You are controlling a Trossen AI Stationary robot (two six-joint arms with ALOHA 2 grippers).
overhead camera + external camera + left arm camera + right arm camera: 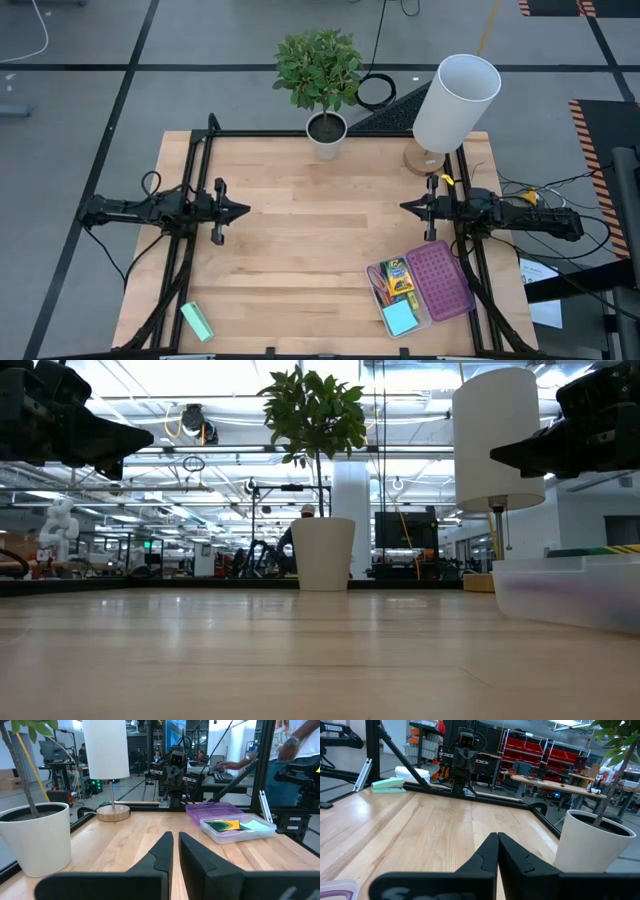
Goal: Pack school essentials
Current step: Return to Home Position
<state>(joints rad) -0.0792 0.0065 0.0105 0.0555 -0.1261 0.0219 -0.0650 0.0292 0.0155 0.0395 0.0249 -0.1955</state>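
Left gripper (243, 210): it hangs above the left side of the desk (300, 260), pointing to the middle; its fingers (162, 851) are narrow, almost together, and hold nothing.
Right gripper (405, 207): it hangs above the right side of the desk, pointing at the left one; its fingers (487, 851) are close together and hold nothing.
Box (432, 318): a clear plastic box stands at the near right corner of the desk, just beside the right arm's base; its purple lid (442, 278) lies open on the right side of it.
Crayon box (398, 272): it lies inside the box, in the far part.
Pad (400, 319): light-blue, it lies inside the box, in the near part.
Pencils (379, 290): they lie along the left wall of the box; the single pieces are too small to tell apart.
Stapler (197, 321): mint-green, it lies alone at the near left corner of the desk.
Plant (319, 68): in a white pot (326, 133) at the far edge of the desk.
Lamp (455, 102): white shade, wooden foot, at the far right corner.
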